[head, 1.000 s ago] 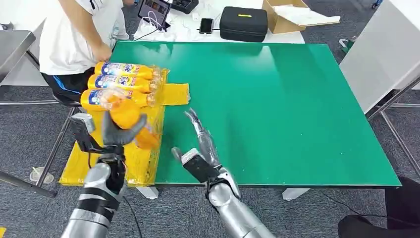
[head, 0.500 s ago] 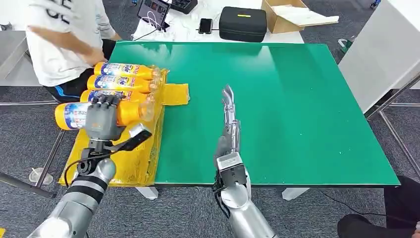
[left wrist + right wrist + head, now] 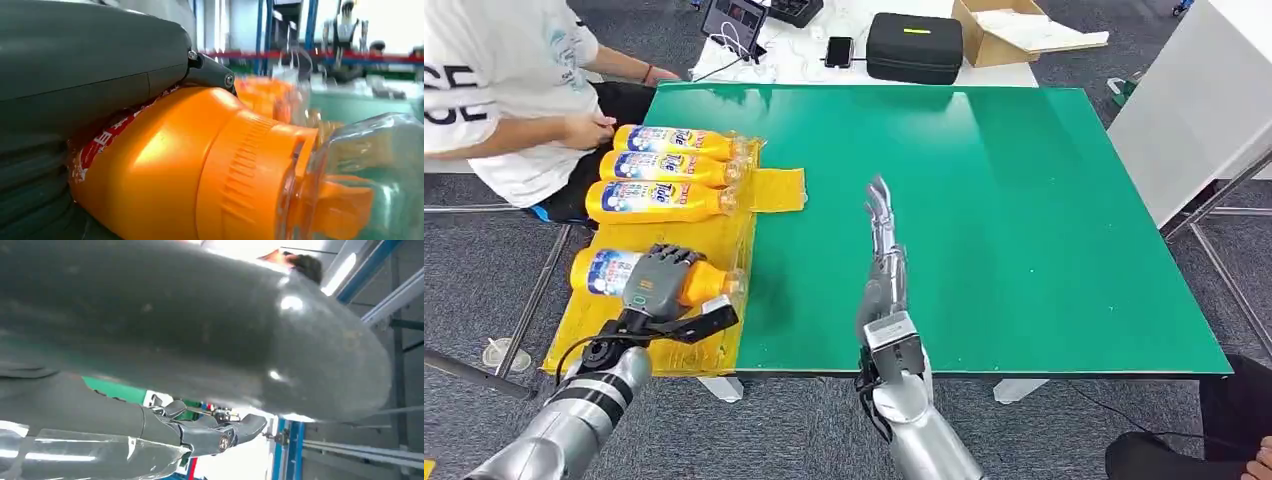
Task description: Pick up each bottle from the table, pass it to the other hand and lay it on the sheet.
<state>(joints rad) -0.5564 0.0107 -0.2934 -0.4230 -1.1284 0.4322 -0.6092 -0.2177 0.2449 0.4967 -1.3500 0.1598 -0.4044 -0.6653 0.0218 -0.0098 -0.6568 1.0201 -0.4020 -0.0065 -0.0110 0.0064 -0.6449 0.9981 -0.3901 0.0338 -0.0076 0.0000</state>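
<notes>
My left hand (image 3: 659, 285) is low at the near left corner of the table, above the yellow plastic sheet (image 3: 686, 345). Its fingers are wrapped over an orange plastic bottle with a blue and white label and a clear cap (image 3: 629, 272). This bottle lies on its side across the sheet, its cap toward the green surface, and its bottom end goes over the sheet's left edge. In the left wrist view the orange bottle body (image 3: 165, 170) is pressed against my grey palm, with the clear cap in front.

My right hand (image 3: 882, 262) is over the green table top (image 3: 1024, 220), near the front edge. It holds nothing, and its fingers are straight and stretched forward, away from me.

Farther on the sheet, three more orange bottles of the same kind (image 3: 669, 170) lie side by side, touching each other, all with caps toward the green surface. A person in a white shirt (image 3: 494, 90) sits just beside them at the table's left side, one hand near the bottles.

At the far end, on a white surface, stand a black zipped case (image 3: 916, 47), an open cardboard box (image 3: 1014, 30), a tablet (image 3: 736, 20) and a dark phone (image 3: 840, 51).
</notes>
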